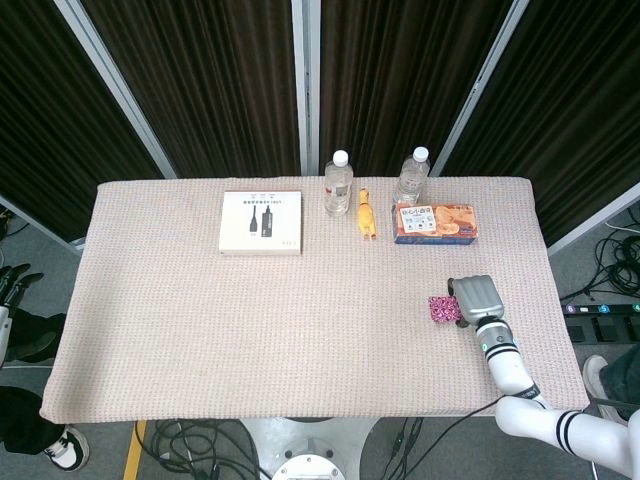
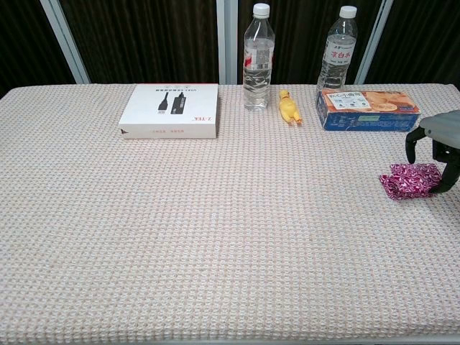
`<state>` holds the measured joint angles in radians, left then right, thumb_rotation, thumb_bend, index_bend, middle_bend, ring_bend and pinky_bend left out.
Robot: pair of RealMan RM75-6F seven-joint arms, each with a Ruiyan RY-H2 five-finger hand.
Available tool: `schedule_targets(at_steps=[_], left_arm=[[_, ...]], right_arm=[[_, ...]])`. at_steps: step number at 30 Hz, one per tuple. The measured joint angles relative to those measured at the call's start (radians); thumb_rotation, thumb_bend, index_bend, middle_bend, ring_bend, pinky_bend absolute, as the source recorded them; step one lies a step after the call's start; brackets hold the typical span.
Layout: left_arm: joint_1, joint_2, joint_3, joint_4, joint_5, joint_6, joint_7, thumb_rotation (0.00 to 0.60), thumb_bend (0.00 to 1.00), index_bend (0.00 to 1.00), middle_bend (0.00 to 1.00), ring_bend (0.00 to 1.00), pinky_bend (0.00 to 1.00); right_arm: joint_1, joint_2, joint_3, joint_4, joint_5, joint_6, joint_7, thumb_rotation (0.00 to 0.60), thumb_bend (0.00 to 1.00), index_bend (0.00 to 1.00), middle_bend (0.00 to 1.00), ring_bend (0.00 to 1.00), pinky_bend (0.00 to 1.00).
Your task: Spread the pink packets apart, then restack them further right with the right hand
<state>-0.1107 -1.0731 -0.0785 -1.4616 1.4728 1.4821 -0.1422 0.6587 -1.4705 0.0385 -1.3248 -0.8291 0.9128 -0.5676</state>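
Note:
The pink packets (image 1: 441,309) (image 2: 410,180) lie as one small bundle near the right end of the woven tablecloth (image 1: 300,330). My right hand (image 1: 476,298) (image 2: 440,136) is over their right side. In the chest view one finger comes down behind the bundle and another at its right edge, so the hand holds the packets between them. Whether the bundle rests on the cloth or hangs just above it, I cannot tell. My left hand shows only at the left edge of the head view.
Along the far edge stand a white box (image 1: 261,222), two water bottles (image 1: 338,184) (image 1: 412,177), a small yellow toy (image 1: 366,214) and an orange snack box (image 1: 435,223) just behind the hand. The table's right edge (image 1: 560,310) is close.

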Motion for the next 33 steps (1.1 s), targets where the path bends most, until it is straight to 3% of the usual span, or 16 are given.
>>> schedule_targets(at_steps=[9, 33], left_arm=[[-0.006, -0.005, -0.005, -0.006, -0.010, -0.008, 0.017, 0.600, 0.00, 0.24, 0.23, 0.12, 0.24], [0.000, -0.008, -0.001, 0.025, -0.017, -0.014, -0.015, 0.600, 0.00, 0.25, 0.23, 0.12, 0.24]], right_arm=[[-0.003, -0.038, 0.006, 0.079, -0.030, -0.045, 0.046, 0.600, 0.00, 0.44, 1.00, 1.00, 1.00], [0.007, -0.084, 0.023, 0.136, -0.017, -0.081, 0.022, 0.600, 0.00, 0.41, 1.00, 1.00, 1.00]])
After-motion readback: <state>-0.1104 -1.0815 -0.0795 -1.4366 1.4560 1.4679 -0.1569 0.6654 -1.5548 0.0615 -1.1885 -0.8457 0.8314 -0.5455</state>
